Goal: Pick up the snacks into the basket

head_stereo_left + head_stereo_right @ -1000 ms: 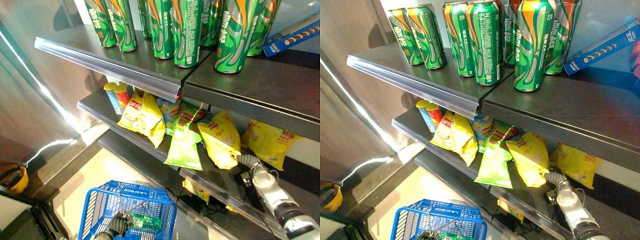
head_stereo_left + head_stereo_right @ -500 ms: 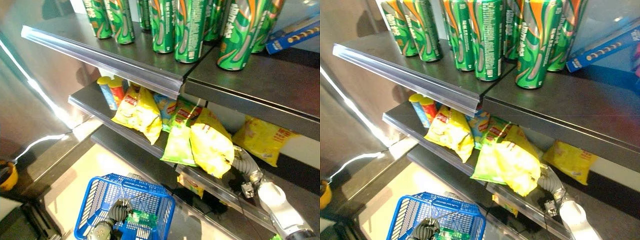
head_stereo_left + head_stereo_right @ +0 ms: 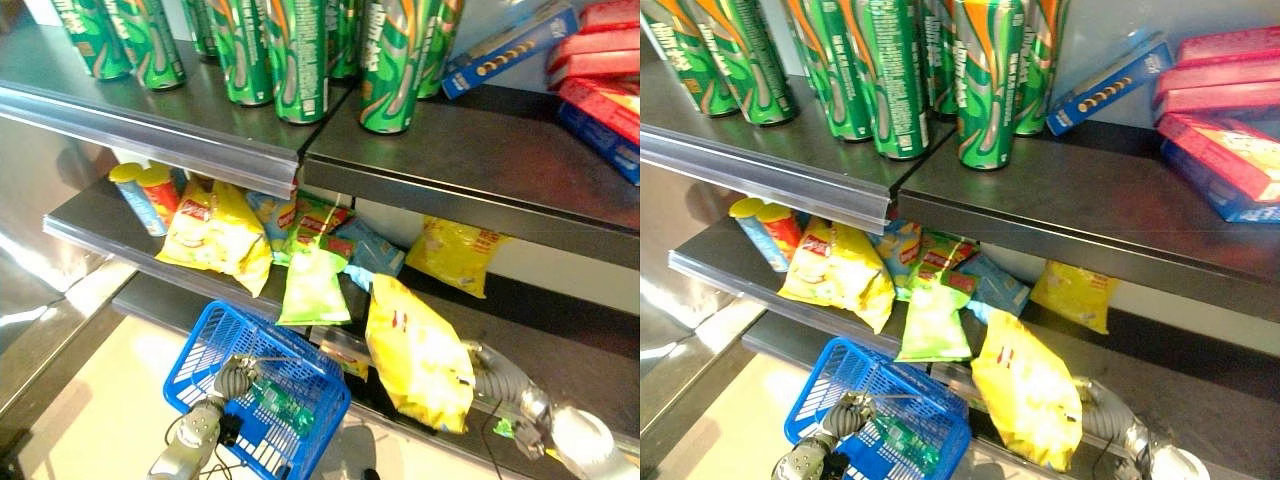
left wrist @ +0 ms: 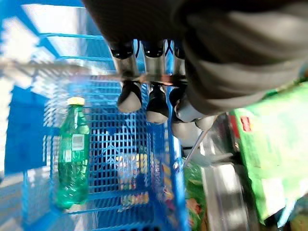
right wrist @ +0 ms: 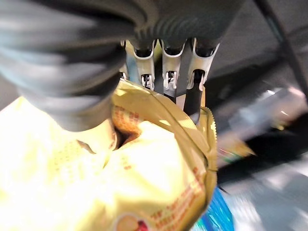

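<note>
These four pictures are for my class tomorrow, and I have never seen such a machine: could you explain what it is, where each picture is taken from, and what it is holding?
This is a two-armed humanoid robot at a shop shelf. The two wide pictures come from the cameras in its head, looking down; the two close ones come from a camera on each wrist.

The top shelf carries green drink cans and flat snack boxes. The shelf below holds crisp bags and two small tubes.

The right robot hand grips a yellow crisp bag, held out in front of the shelves, beside the basket and not over it. The left robot hand is curled round the wire handle of a blue basket. A green bottle already lies in that basket.
</note>
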Robot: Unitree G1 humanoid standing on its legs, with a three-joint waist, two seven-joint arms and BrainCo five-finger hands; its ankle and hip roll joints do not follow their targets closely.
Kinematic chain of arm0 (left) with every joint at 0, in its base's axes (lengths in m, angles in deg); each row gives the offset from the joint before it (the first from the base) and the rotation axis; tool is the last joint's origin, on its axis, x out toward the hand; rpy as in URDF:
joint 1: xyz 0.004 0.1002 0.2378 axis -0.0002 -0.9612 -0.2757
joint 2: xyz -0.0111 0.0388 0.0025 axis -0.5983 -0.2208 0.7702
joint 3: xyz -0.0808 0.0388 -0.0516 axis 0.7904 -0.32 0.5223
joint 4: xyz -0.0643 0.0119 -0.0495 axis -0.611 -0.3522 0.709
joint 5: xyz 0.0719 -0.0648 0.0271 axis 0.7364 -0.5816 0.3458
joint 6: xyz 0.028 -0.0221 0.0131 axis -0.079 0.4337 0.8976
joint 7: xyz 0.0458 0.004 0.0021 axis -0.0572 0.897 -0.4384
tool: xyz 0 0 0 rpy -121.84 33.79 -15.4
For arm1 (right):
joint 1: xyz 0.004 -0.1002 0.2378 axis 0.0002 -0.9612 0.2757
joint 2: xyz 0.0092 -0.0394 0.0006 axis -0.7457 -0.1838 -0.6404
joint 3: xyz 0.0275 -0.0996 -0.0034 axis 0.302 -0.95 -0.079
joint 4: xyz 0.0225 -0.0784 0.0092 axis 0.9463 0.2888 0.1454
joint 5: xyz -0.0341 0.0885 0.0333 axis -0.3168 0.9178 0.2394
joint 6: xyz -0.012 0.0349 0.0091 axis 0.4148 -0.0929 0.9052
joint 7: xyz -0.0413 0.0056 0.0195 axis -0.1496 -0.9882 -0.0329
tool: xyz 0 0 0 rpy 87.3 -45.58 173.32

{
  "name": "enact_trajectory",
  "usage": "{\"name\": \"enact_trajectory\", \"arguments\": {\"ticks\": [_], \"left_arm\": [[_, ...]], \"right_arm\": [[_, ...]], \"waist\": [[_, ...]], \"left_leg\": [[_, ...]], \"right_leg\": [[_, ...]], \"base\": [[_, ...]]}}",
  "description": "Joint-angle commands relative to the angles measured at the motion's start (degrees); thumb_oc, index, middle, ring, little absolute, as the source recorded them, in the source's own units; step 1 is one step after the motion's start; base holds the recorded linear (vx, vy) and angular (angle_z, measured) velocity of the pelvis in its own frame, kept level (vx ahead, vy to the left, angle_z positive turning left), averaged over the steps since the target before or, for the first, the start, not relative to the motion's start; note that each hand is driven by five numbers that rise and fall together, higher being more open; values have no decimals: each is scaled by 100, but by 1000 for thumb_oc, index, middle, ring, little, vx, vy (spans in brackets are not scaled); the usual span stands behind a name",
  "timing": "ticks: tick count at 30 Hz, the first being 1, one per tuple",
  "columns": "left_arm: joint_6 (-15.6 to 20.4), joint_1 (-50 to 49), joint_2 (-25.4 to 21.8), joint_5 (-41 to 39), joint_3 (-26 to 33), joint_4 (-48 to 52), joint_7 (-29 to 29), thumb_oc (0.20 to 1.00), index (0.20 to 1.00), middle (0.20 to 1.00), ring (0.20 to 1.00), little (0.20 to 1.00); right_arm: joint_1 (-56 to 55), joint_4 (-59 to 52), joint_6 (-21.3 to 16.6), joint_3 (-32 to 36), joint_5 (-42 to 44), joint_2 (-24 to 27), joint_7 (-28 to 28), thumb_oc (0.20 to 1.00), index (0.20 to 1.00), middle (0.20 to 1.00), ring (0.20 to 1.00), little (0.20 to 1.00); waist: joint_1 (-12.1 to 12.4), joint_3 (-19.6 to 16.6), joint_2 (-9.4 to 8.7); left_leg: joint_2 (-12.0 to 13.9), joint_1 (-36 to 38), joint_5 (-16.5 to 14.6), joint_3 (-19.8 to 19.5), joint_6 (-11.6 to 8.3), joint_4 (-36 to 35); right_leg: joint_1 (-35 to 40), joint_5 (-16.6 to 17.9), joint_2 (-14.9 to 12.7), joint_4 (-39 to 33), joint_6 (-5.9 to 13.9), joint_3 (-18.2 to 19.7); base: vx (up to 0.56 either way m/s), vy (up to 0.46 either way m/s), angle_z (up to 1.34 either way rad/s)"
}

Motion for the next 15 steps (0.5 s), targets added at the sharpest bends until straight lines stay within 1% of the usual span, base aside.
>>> {"name": "enact_trajectory", "arguments": {"ticks": [1, 2, 3, 4, 6, 7, 8, 10, 12, 15], "left_arm": [[694, 1282, -290, -32, 156, 707, 294, 200, 200, 200, 200, 200], [690, 1420, -286, -48, 99, 696, 339, 200, 200, 200, 200, 200], [678, 1734, -300, 7, -57, 610, 423, 200, 200, 200, 200, 200], [681, 1746, -305, 7, -56, 602, 424, 200, 200, 200, 200, 200], [667, 2037, -274, 15, -180, 529, 540, 200, 200, 200, 200, 200], [660, 2192, -232, 22, -262, 469, 599, 200, 200, 200, 200, 200], [663, 2202, -244, 22, -255, 460, 601, 200, 200, 200, 200, 200], [655, 2369, -130, -22, -405, 520, 676, 200, 200, 200, 200, 200], [650, 2447, -58, -57, -462, 533, 736, 200, 200, 200, 200, 200], [657, 2517, 69, -117, -623, 604, 753, 200, 200, 200, 200, 200]], "right_arm": [[485, -242, -200, -460, -364, 23, -148, 200, 200, 200, 200, 200], [568, -212, -194, -574, -407, -4, -151, 200, 200, 200, 200, 200], [763, -187, -182, -895, -572, -1, -244, 200, 200, 200, 200, 200], [784, -172, -187, -905, -574, -9, -241, 200, 200, 200, 200, 200], [1058, 30, -168, -1271, -787, -128, -220, 200, 200, 200, 200, 200], [1324, 260, -140, -1578, -985, -258, -209, 200, 200, 200, 200, 200], [1363, 297, -155, -1605, -992, -279, -197, 200, 200, 200, 200, 200], [1815, 1070, -48, -2011, -1329, -828, 0, 200, 200, 200, 200, 200], [2085, 1581, -61, -2204, -1432, -1270, 179, 200, 200, 200, 200, 200], [2572, 2449, -11, -2478, -1778, -1802, 510, 200, 200, 200, 200, 200]], "waist": [[173, -234, -312], [172, -167, -324], [192, -48, -354], [186, -46, -359], [213, 53, -392], [239, 100, -400], [227, 104, -408], [304, 180, -415], [336, 213, -425], [411, 274, -390]], "left_leg": [[127, -114, -707, -73, -179, 463], [114, -181, -698, -91, -180, 492], [111, -316, -661, -125, -182, 528], [110, -327, -662, -128, -182, 534], [118, -460, -614, -164, -181, 555], [119, -531, -590, -185, -181, 567], [119, -540, -590, -187, -181, 572], [118, -701, -542, -229, -173, 589], [106, -783, -525, -228, -167, 616], [74, -894, -513, -254, -159, 684]], "right_leg": [[-369, -453, -673, 642, 802, 134], [-429, -439, -667, 657, 796, 140], [-547, -404, -656, 683, 795, 132], [-556, -404, -657, 687, 795, 130], [-681, -345, -653, 696, 792, 129], [-746, -315, -652, 707, 792, 113], [-754, -314, -651, 710, 791, 112], [-871, -240, -662, 686, 789, 95], [-935, -209, -671, 676, 788, 95], [-986, -178, -686, 663, 783, 94]], "base": [[-87, -8, -6], [-169, -14, -5], [-129, -11, -1], [-129, -14, 1], [-96, -17, 0], [-68, -14, 2], [-76, -19, 6], [-80, -16, 11], [-46, 1, 6], [-27, 6, 2]]}}
